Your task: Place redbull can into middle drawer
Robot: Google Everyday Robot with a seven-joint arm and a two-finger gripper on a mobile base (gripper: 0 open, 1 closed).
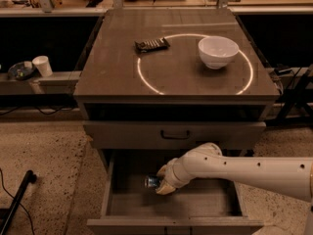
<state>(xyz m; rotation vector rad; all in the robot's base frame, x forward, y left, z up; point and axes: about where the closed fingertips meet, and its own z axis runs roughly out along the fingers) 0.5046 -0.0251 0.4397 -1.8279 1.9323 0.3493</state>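
Here we see the tool (164, 184) inside the open middle drawer (137, 203).
It grips the redbull can (152, 181), left of middle, with bare floor around.

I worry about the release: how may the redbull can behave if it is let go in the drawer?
The redbull can lies sideways in the claw, low inside the middle drawer, so it would probably roll on that flat bare floor. It looks small and slim, likely light. Its shiny metal may be slippery.
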